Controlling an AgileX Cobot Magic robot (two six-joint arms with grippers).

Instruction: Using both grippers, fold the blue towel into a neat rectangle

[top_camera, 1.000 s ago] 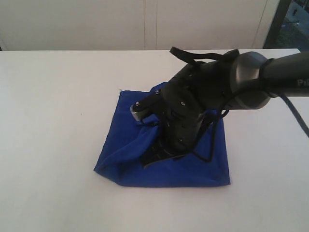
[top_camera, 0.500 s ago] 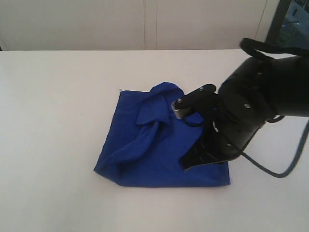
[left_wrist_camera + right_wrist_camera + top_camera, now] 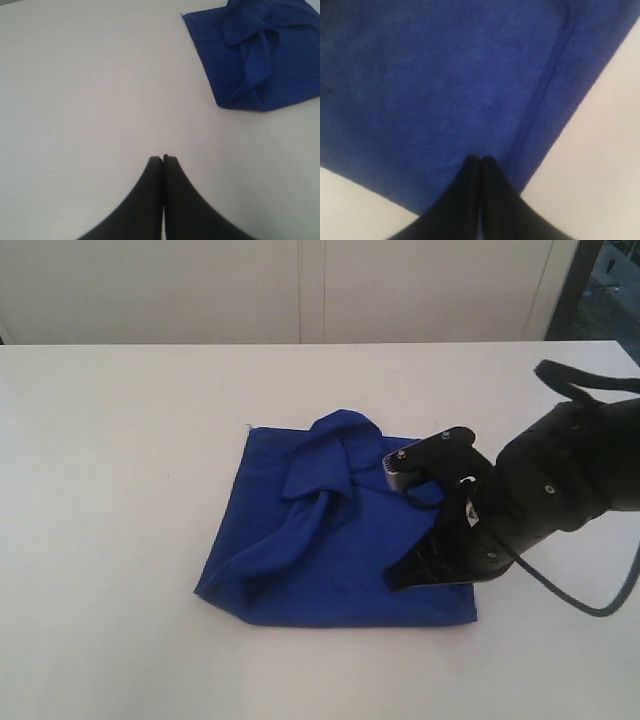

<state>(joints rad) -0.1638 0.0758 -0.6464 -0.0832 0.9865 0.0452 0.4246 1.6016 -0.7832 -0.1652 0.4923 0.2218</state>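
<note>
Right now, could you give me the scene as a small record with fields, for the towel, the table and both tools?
surface: white table
cloth: blue towel, lying on the table, crumpled, with a bunched ridge across it
left tool: shut, over bare table, apart from the towel
right tool: shut, low over the towel near its hemmed edge
fold: not yet a neat rectangle

My right gripper (image 3: 395, 583) hides the right side of the blue towel (image 3: 320, 565) from the exterior view. My left wrist view crops the towel at two edges; my right wrist view shows it blurred.
</note>
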